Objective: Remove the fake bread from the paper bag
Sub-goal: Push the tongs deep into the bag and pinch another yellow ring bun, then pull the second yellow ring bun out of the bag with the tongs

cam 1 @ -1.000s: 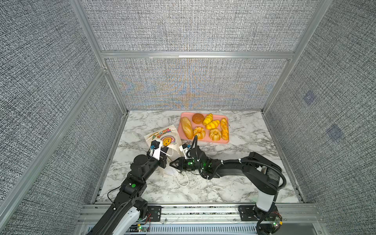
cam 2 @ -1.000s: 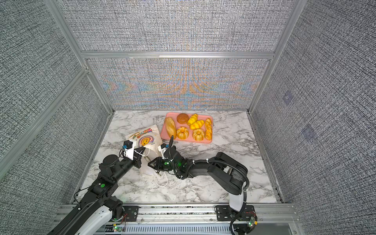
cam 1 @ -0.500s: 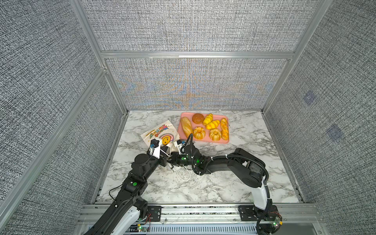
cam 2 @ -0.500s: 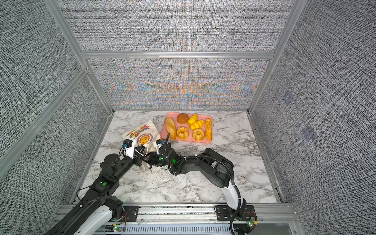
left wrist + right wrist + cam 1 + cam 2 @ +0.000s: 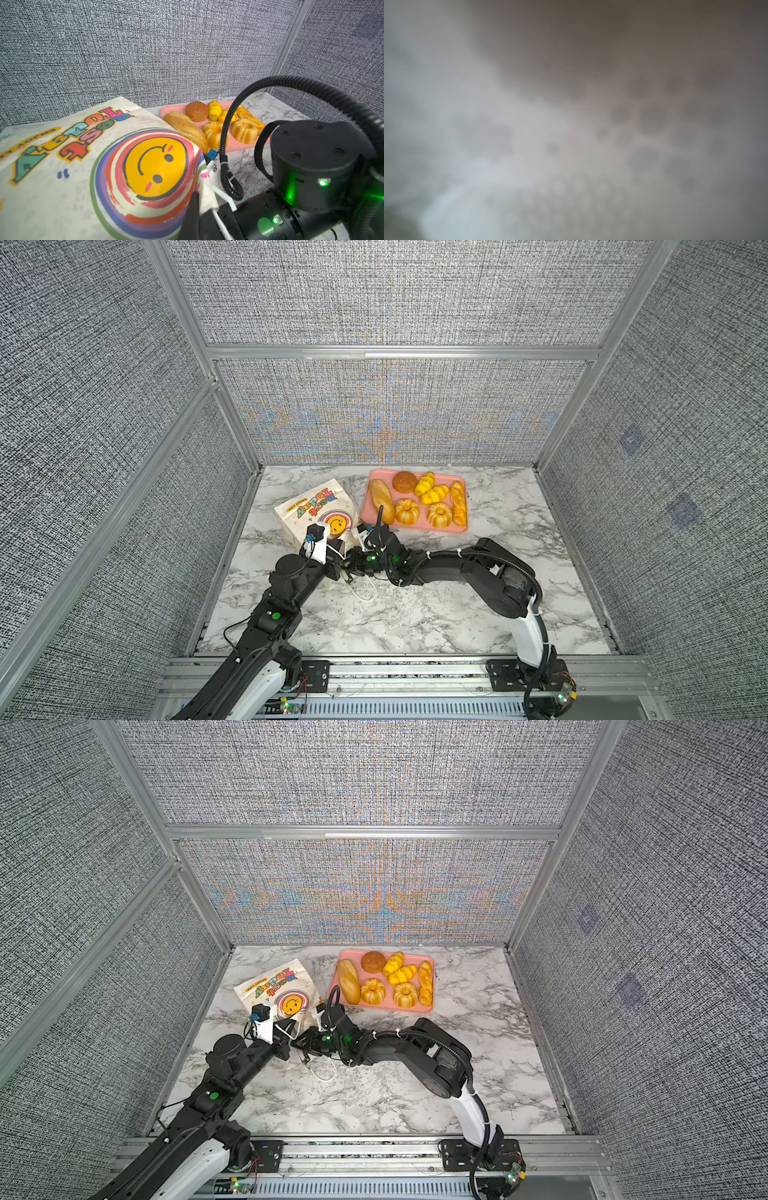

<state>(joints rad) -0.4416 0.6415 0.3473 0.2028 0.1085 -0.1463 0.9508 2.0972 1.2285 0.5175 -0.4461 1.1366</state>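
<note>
The paper bag (image 5: 309, 510), lying at left, has shifted at its far end this past second; we judge a last search under way. The left gripper (image 5: 341, 572) clamps its near rim, a finger (image 5: 192, 209) plain in the left wrist view. The right gripper (image 5: 356, 563), at the mouth, is closed, on what we cannot tell; its camera gives only blur. Bread (image 5: 406, 511) fills the tray (image 5: 380, 475) at right.

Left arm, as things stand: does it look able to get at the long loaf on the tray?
Probably not. The left gripper is shut on the edge of the paper bag, and the right arm and its cable lie between it and the long loaf on the pink tray.
</note>
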